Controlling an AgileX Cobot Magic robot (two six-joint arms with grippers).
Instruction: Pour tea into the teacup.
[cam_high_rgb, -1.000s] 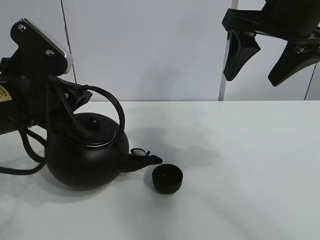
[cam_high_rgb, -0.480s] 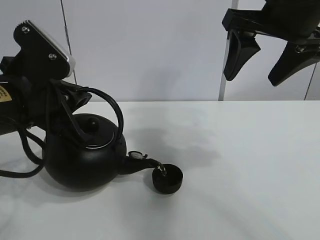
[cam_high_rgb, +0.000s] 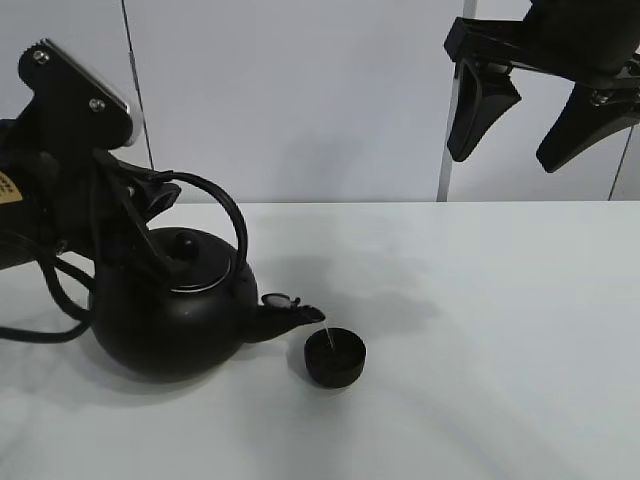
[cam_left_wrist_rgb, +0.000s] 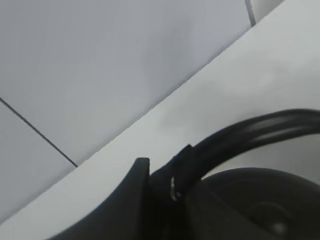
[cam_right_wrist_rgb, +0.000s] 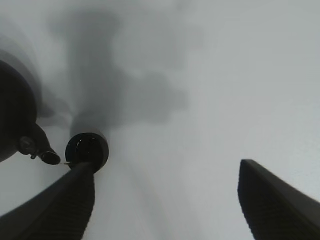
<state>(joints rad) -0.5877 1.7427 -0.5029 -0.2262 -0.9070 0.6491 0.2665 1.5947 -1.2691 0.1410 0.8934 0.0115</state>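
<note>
The big black round kettle (cam_high_rgb: 170, 315) hangs tilted to the right over the white table (cam_high_rgb: 480, 330). My left gripper (cam_high_rgb: 150, 215) is shut on its arched handle (cam_left_wrist_rgb: 240, 135). A thin stream runs from the spout (cam_high_rgb: 295, 318) into the small matte black teacup (cam_high_rgb: 335, 357), which stands just right of the spout. The right wrist view shows the teacup (cam_right_wrist_rgb: 87, 149) and the spout tip (cam_right_wrist_rgb: 47, 156) from above. My right gripper (cam_high_rgb: 530, 120) is open and empty, held high at the upper right, far from both.
A black cable (cam_high_rgb: 55, 300) loops from the left arm beside the kettle. A white wall with a vertical seam (cam_high_rgb: 442, 150) stands behind the table. Shadows fall on the table behind the teacup.
The kettle rose a little and its spout tip drew back left off the cup's rim; a thin stream now falls into the teacup. The right gripper has not moved.
</note>
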